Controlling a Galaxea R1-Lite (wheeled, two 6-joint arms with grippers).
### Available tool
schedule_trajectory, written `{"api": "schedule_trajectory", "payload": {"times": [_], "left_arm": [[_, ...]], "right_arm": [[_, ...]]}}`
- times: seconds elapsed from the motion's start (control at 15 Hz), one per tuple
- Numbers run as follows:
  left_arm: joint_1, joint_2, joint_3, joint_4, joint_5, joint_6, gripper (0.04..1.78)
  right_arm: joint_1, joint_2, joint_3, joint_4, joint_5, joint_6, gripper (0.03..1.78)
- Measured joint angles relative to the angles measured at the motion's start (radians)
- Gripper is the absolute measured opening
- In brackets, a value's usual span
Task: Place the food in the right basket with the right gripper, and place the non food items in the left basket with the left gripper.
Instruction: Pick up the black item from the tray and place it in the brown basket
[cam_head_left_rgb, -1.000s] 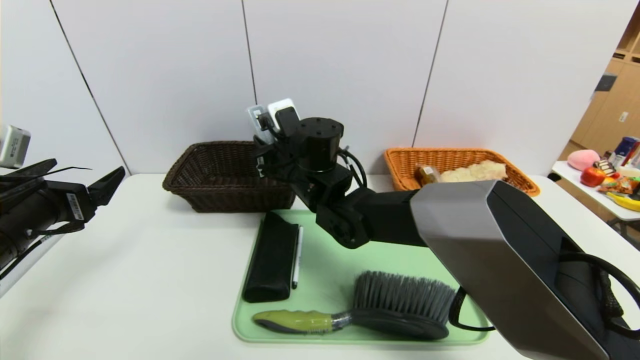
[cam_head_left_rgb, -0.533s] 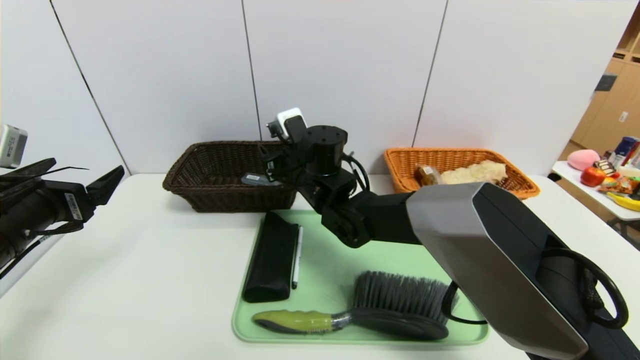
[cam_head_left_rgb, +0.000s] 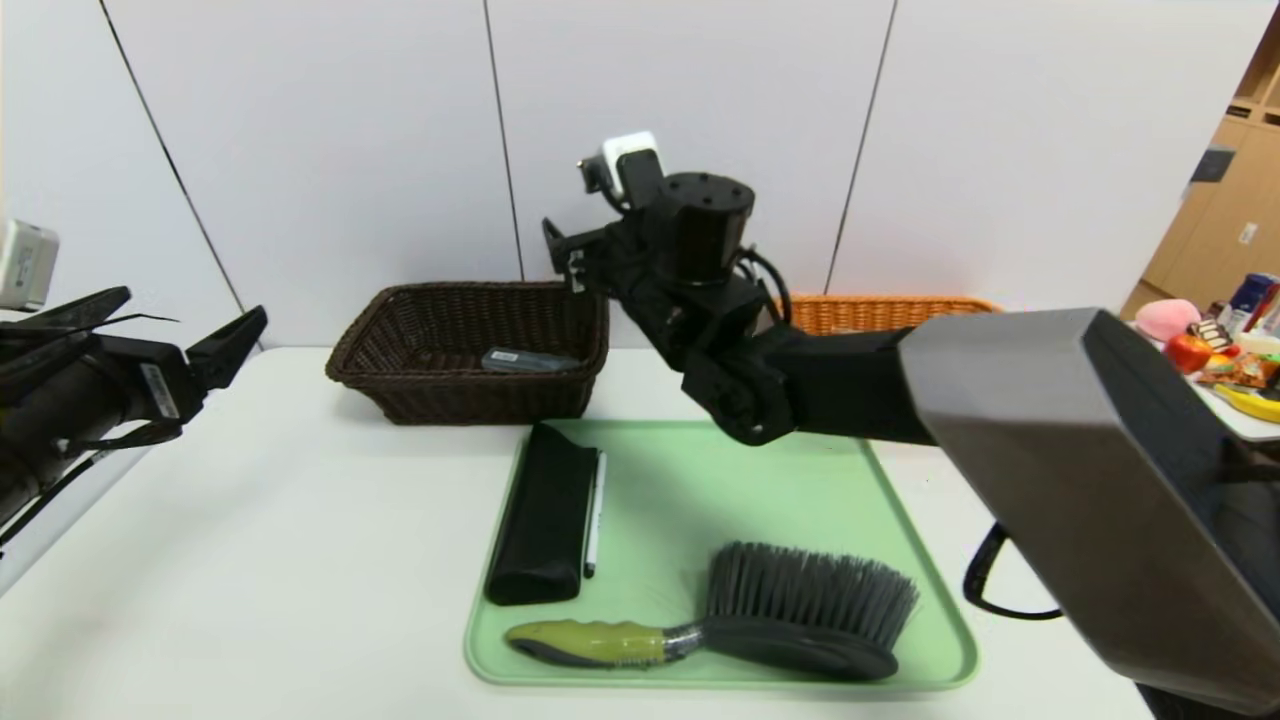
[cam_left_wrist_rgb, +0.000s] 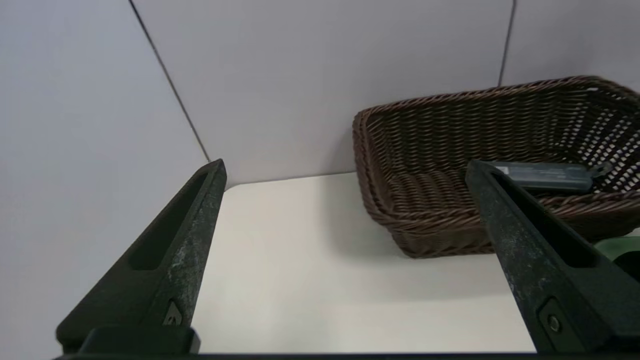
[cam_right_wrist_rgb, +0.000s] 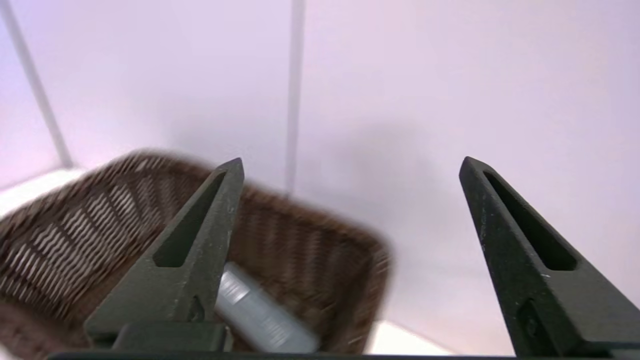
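My right gripper (cam_head_left_rgb: 562, 255) is open and empty, raised above the right rear corner of the dark brown basket (cam_head_left_rgb: 400, 310). A grey flat item (cam_head_left_rgb: 530, 360) lies inside that basket and also shows in the right wrist view (cam_right_wrist_rgb: 260, 315), below my right gripper (cam_right_wrist_rgb: 352, 165). On the green tray (cam_head_left_rgb: 700, 470) lie a black case (cam_head_left_rgb: 545, 510), a pen (cam_head_left_rgb: 595, 510) and a grey brush (cam_head_left_rgb: 760, 610) with a green handle. My left gripper (cam_head_left_rgb: 190, 310) is open and empty at the far left, apart from the basket (cam_left_wrist_rgb: 450, 150). The orange basket (cam_head_left_rgb: 890, 312) is mostly hidden behind my right arm.
My right arm (cam_head_left_rgb: 1000, 400) stretches across the tray's far right side. A side table (cam_head_left_rgb: 1215, 395) at the far right holds fruit and packets. A white wall stands close behind both baskets. Bare white table lies left of the tray.
The grey item came to lie in the dark basket. My right gripper has risen a little and moved slightly to the right, still over the basket. The left arm has barely moved.
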Motion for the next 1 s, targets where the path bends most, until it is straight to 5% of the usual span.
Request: {"api": "schedule_trajectory", "payload": {"times": [0.2, 0.4, 0.8, 1.0], "left_arm": [[-0.183, 0.016, -0.041, 0.000, 0.037, -0.016, 1.69], [-0.423, 0.040, -0.068, 0.064, 0.174, -0.027, 1.69], [-0.740, 0.101, -0.233, 0.656, 0.408, -0.210, 1.69], [-0.814, 0.194, -0.322, 0.755, 0.426, -0.364, 1.69]], "right_arm": [[-0.049, -0.176, 0.145, 0.009, -0.011, -0.022, 1.57], [-0.135, -0.432, 0.368, 0.046, -0.012, -0.077, 1.61], [-0.341, -0.886, 0.804, 0.159, -0.009, -0.111, 1.67], [-0.389, -1.001, 0.930, 0.163, -0.011, -0.106, 1.68]]}}
